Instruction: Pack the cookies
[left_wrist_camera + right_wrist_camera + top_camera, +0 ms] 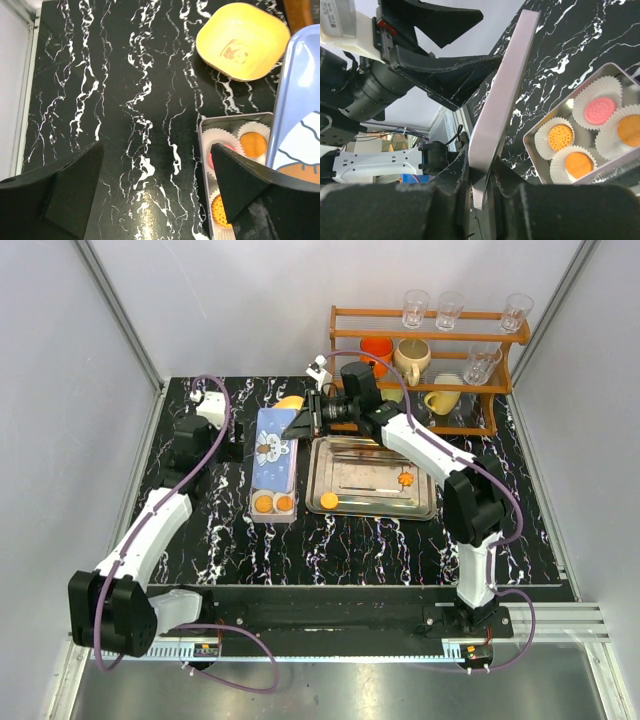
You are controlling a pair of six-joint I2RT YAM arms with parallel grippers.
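On the black, white-veined marble table [380,540], an oblong metal tin [202,165] left of centre holds the cookies [561,136], each in a white fluted paper cup [592,90]. Most are flat orange discs, one with a stamped, dotted face. One pink cookie [600,110] has a ringed pattern. The right gripper [482,175] reaches to the far middle and is clamped on the far end of the lid [272,450], a thin rounded rectangle, pale blue on top with a cartoon print. Its metal edge looks lilac from the right wrist. The lid hangs over most of the tin and leaves its near end and left side uncovered. I cannot tell whether it touches the rim. The left gripper [156,150] hovers over bare marble at the far left with its dark wedge-shaped fingers [75,185] spread wide and nothing between them. Right of the tin lies a shiny steel tray [370,465] with a raised rim. A plain round cookie [329,500] sits in its near left corner and a scalloped flower cookie [406,478] near its right side. Beyond the tin is a glossy yellow dish [242,40], square with rounded corners. A wooden rack [430,315] of clear glasses and mugs stands at the far right.
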